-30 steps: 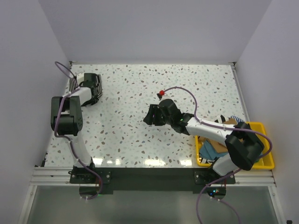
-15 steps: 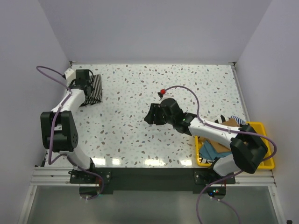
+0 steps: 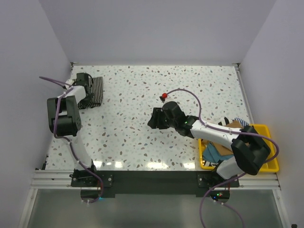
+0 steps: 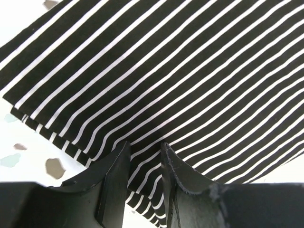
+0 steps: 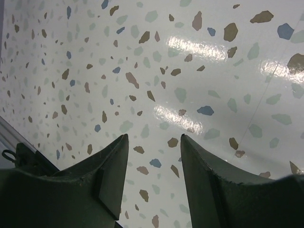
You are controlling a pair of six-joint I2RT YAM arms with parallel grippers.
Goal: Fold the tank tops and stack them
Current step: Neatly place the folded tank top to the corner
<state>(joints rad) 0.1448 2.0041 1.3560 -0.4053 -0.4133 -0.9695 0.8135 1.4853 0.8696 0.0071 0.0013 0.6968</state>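
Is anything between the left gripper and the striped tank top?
Nothing visible. The left gripper hangs directly over the folded striped tank top at the far left of the table, jaws narrowly apart, only cloth below.

The striped top (image 3: 93, 91) (image 4: 190, 71), with thin black-and-white stripes, lies folded flat in layers at 10 o'clock on the table (image 3: 166, 85). At 4 o'clock, a tan top (image 3: 211, 150) and a teal top (image 3: 223, 155) sit crumpled in the bin (image 3: 266, 127), with a broad-striped top (image 3: 238, 122) at its far rim.
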